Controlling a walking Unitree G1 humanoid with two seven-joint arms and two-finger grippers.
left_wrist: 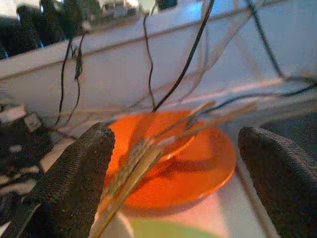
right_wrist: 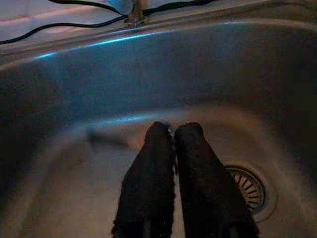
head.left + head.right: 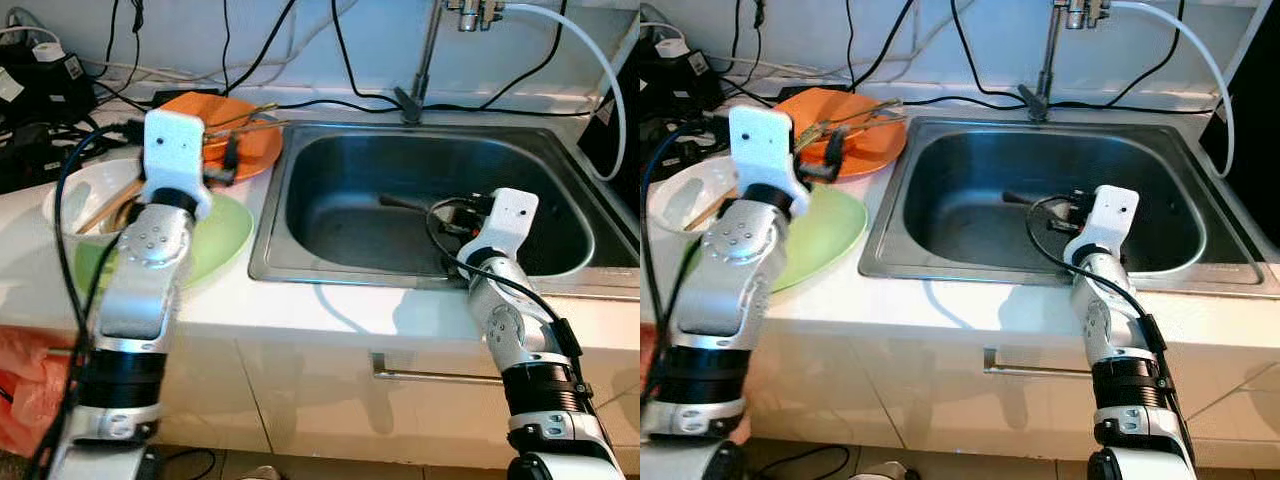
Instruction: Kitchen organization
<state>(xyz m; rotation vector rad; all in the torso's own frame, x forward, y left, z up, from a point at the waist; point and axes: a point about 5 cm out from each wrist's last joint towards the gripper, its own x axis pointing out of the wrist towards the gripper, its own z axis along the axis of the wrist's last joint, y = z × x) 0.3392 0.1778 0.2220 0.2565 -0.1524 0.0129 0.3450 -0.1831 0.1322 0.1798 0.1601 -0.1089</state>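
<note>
Chopsticks dead ahead of spread left fingers

Left gripper (image 1: 173, 173) wide open, empty, aimed at chopsticks (image 1: 148, 153) lying lengthwise toward it across orange plate (image 1: 208, 168); nearer than right gripper (image 2: 173, 148), pinched shut, holding nothing visible, low in sink (image 3: 330, 170).
</note>
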